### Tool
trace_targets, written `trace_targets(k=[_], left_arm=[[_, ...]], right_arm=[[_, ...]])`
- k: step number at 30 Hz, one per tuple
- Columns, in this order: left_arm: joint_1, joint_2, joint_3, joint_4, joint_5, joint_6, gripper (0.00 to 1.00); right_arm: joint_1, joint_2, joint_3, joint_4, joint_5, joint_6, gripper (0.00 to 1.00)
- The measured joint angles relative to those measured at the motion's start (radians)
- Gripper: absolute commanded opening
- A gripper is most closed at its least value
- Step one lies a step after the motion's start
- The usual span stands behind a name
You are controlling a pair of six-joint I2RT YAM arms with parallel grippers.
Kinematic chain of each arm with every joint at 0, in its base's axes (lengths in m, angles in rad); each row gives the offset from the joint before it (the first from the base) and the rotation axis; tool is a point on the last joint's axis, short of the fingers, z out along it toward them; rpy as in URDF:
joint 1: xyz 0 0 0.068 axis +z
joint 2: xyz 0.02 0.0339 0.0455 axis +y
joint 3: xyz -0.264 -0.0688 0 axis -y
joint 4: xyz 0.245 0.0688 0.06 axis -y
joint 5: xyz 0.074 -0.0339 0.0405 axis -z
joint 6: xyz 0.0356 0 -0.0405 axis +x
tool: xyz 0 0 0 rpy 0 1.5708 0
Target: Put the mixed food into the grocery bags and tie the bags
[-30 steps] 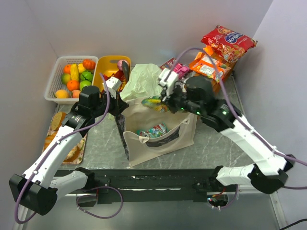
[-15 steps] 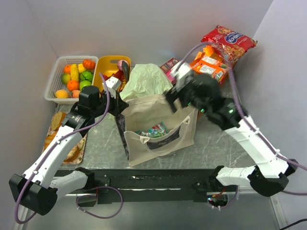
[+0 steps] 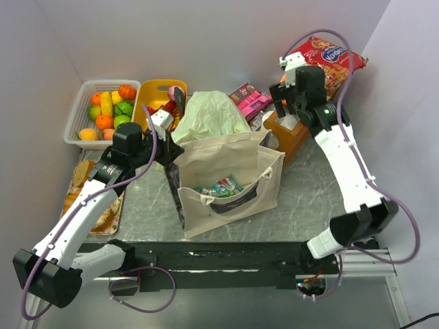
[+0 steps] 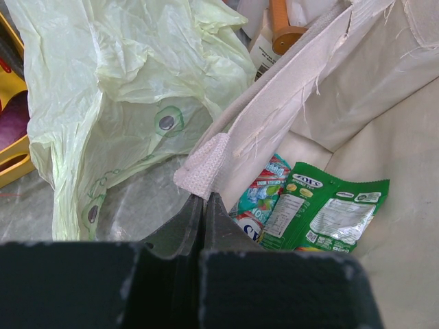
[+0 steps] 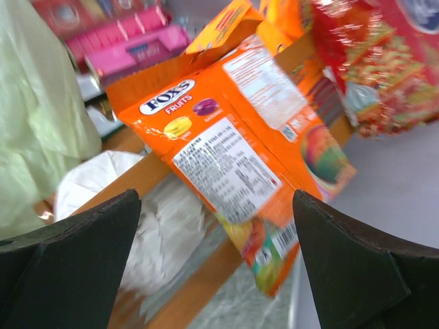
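Jaws wide, my right claw hovers over the orange packet at twelve o'clock; I should close across its middle, not a corner. My left claw pinches the canvas tote by its rim, at seven o'clock.

The orange packet blurs at its lower end. The red packet is cut off by the picture's edge.

The orange packet reads "FOX'S FRUITS" beside its white oval logo; the green packet's print is too small to read.
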Motion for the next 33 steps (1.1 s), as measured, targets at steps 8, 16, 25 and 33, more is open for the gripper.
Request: trace_targets(k=[8, 16, 25, 33], left_arm=[[0.001, 0.003, 0.000, 0.000, 0.000, 0.000, 0.01], [0.001, 0.006, 0.000, 0.002, 0.000, 0.000, 0.01], [0.001, 0.006, 0.000, 0.002, 0.000, 0.000, 0.01], [0.001, 0.006, 0.000, 0.004, 0.000, 0.000, 0.01]], right_arm=[[-0.027, 0.142, 0.083, -0.011, -0.013, -0.122, 0.96], [-0.067, 0.158, 0.081, -0.006, -0.042, -0.138, 0.58], [-0.119, 0.143, 0.059, 0.041, -0.108, -0.135, 0.00], [-0.049, -0.035, -0.030, 0.037, -0.261, -0.072, 0.00]])
